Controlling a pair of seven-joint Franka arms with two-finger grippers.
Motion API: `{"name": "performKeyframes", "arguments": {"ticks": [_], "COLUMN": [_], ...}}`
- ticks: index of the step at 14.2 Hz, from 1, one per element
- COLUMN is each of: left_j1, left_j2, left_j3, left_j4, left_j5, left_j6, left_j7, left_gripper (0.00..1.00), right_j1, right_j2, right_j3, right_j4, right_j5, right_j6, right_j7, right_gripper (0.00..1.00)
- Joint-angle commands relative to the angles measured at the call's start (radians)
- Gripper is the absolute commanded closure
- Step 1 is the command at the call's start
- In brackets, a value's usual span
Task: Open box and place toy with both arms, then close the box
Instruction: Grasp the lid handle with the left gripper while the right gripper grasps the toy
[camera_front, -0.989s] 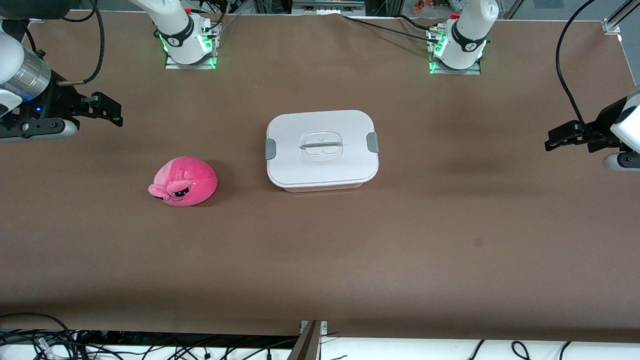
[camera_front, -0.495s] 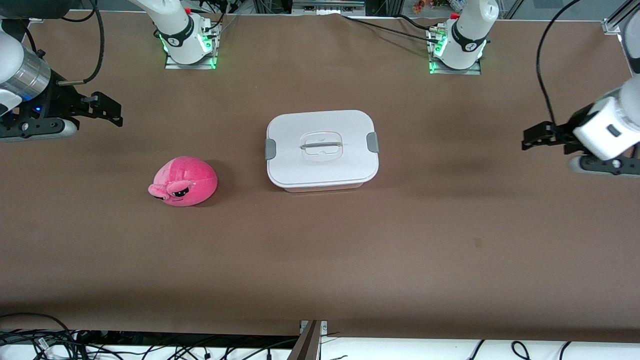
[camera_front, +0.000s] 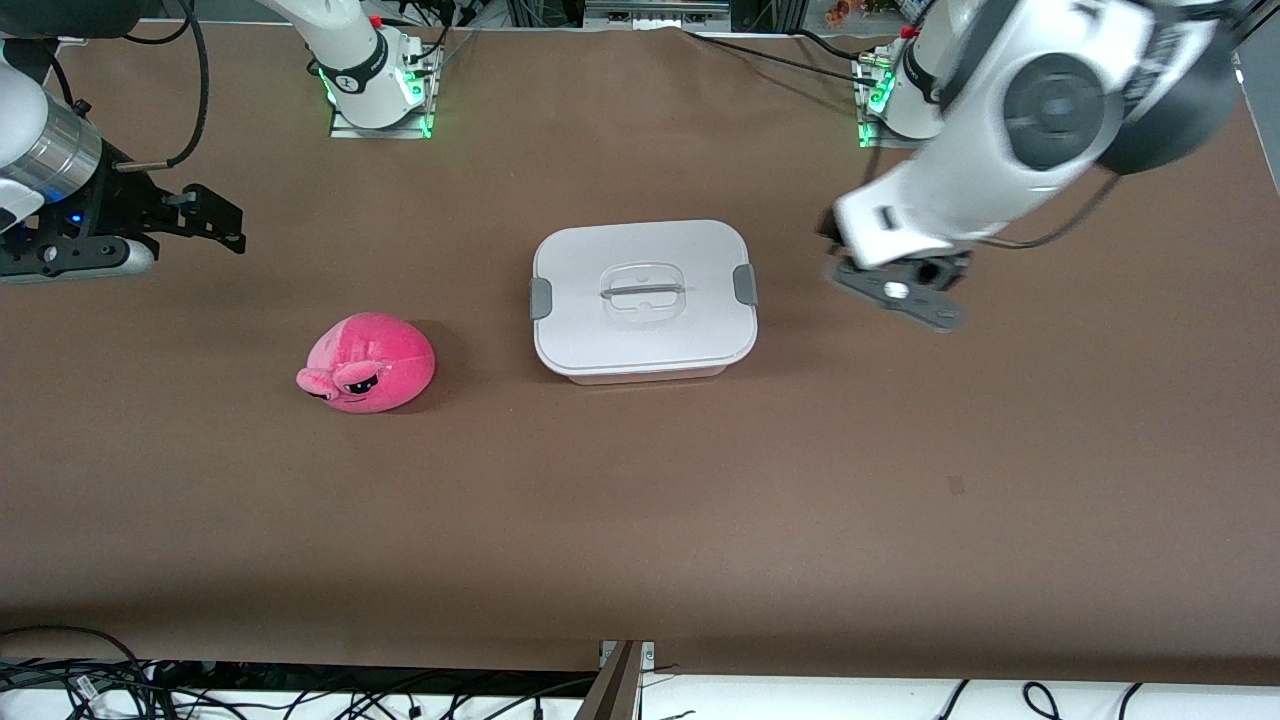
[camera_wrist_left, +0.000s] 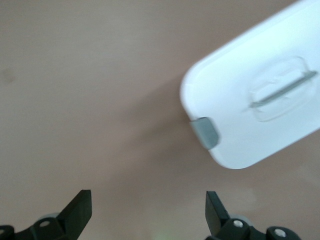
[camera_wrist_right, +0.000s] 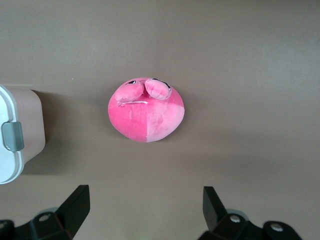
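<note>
The box (camera_front: 644, 298) sits about at the middle of the table (camera_front: 640, 520) with its white lid (camera_front: 640, 240) on, a grey clip (camera_front: 744, 285) on the end toward the left arm and another clip (camera_front: 540, 298) on the end toward the right arm, both lying flat against the lid's edge. The clear handle (camera_front: 645, 291) lies in its recess at the centre of the lid. From the box, the toy (camera_front: 368, 363) is at roughly eight o'clock in the front view, a little nearer the front camera and toward the right arm's end of the table, well apart from the box and resting on the brown cover with its small dark-eyed face turned toward the front camera. The left gripper (camera_wrist_left: 148, 210) hangs in the air at about three o'clock from the box, over bare table near the clip on that end; in the left wrist view its two black fingers (camera_wrist_left: 80, 210) stand wide apart with nothing between them, and the box corner and clip (camera_wrist_left: 206, 132) show ahead of them. The right gripper (camera_front: 205, 218) waits at about ten o'clock from the toy, high over the table at the right arm's end; in the right wrist view its fingers (camera_wrist_right: 75, 207) are likewise spread apart and empty, with the toy (camera_wrist_right: 146, 115) lying on the table ahead of them and a corner of the box (camera_wrist_right: 20, 135) at that picture's edge.
</note>
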Motion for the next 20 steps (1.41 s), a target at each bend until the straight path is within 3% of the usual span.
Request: {"name": "performKeyframes", "arguments": {"ticks": [1,6,8,10,13,15,18,19,20], "left_j1": [-0.133,-0.225,-0.239,-0.273,-0.333,-0.341,-0.341,-0.339,-0.341], "left_j2": [0.085,0.193,0.236,0.266,0.296,0.296,0.296,0.293,0.288], "left_j3": [0.013,0.013,0.013,0.015,0.015,0.015,0.015,0.013,0.015], "left_j4": [0.038,0.023,0.021,0.020,0.012,-0.006,-0.009,-0.009,-0.009], "left_j5": [-0.014,-0.011,-0.010,0.005,0.053,0.053,0.055,0.056,0.058], "left_j6": [0.080,0.273,0.362,0.405,0.456,0.457,0.457,0.457,0.457], "left_j7": [0.042,0.386,0.541,0.564,0.562,0.551,0.566,0.567,0.556], "left_gripper": [0.00,0.00,0.00,0.00,0.00,0.00,0.00,0.23,0.64], "right_j1": [0.003,0.004,0.006,0.039,0.053,0.053,0.052,0.052,0.049], "right_j2": [0.008,0.017,0.113,0.243,0.322,0.328,0.324,0.322,0.322], "right_j3": [0.001,0.002,0.003,0.002,0.006,0.018,0.021,0.021,0.020], "right_j4": [0.026,0.025,0.026,0.025,-0.022,-0.125,-0.226,-0.249,-0.265], "right_j5": [-0.003,0.011,0.008,-0.006,0.021,0.038,0.040,0.040,0.041], "right_j6": [-0.014,0.047,0.081,0.081,0.177,0.310,0.401,0.420,0.426], "right_j7": [0.019,0.015,0.001,-0.010,-0.038,-0.039,-0.041,-0.039,-0.039], "right_gripper": [0.00,0.00,0.00,0.00,0.00,0.00,0.00,0.00,0.00]}}
